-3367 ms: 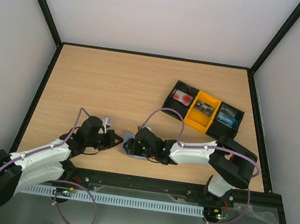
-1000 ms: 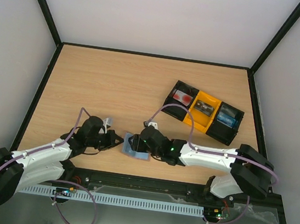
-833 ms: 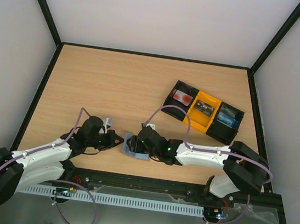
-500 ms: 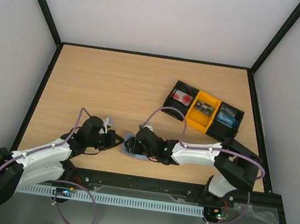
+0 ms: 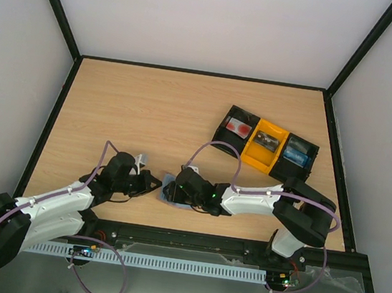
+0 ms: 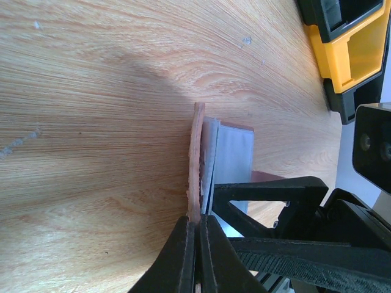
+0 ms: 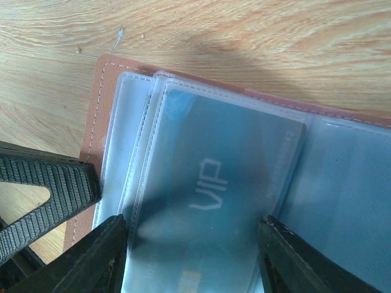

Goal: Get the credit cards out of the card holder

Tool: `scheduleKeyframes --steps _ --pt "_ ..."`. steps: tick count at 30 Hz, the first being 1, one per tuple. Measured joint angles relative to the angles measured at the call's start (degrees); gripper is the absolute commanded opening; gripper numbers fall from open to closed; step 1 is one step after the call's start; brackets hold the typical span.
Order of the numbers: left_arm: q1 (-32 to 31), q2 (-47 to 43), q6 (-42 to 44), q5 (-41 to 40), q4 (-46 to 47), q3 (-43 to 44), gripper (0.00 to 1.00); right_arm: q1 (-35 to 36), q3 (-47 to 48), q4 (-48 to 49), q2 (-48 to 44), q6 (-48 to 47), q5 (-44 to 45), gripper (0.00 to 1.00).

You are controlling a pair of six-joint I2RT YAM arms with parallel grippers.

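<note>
My left hand (image 6: 197,229) pinches the limp card holder (image 6: 197,159) at its edge; my spread right hand (image 7: 194,247) straddles the stiff, probably slick VIP card (image 7: 214,177).

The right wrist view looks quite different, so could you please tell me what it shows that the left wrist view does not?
Only the right wrist view shows the card holder lying open, with a VIP card in a clear sleeve between the spread fingers of the right end effector. Only the left wrist view shows the yellow and black tray and the holder's brown edge pinched in the left end effector. Both show the holder on the wooden table.
</note>
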Motion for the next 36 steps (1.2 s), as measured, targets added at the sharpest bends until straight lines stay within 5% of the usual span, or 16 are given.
scheduleKeyframes --steps 36 --pt "-0.22 0.17 0.02 -1.2 -0.02 0.0 0.03 0.28 -0.98 -2.8 -2.97 -0.59 3.82 0.55"
